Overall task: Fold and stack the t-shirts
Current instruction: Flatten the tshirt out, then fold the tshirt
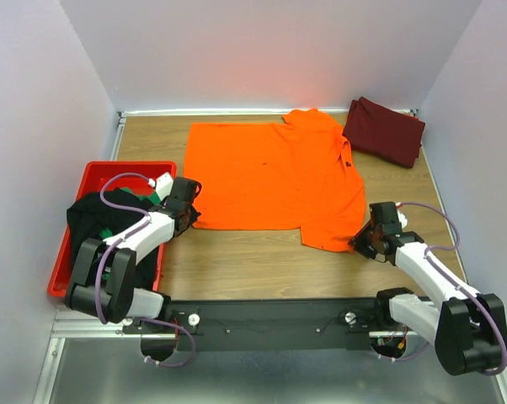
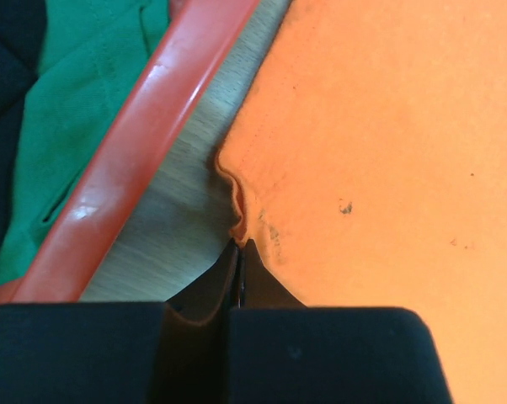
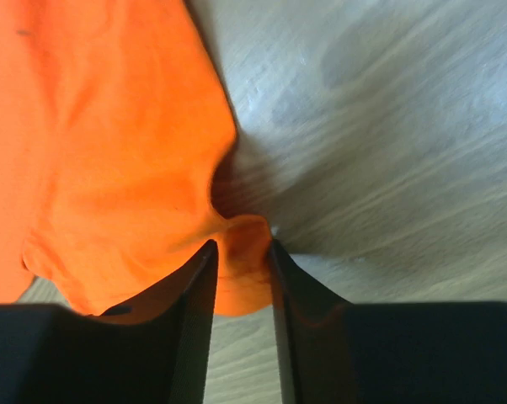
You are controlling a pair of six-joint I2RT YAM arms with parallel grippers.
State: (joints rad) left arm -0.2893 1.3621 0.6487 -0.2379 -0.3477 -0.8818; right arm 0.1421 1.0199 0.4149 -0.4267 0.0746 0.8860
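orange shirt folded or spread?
Spread. The orange shirt lies flat across the table; the left gripper pinches its near corner, no fold made yet.

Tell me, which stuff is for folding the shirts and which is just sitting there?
For the job:
- orange t-shirt, spread flat
- maroon t-shirt, folded, far right
- black t-shirt and green t-shirt, heaped in the bin

Just sitting there:
- red bin
- wooden table
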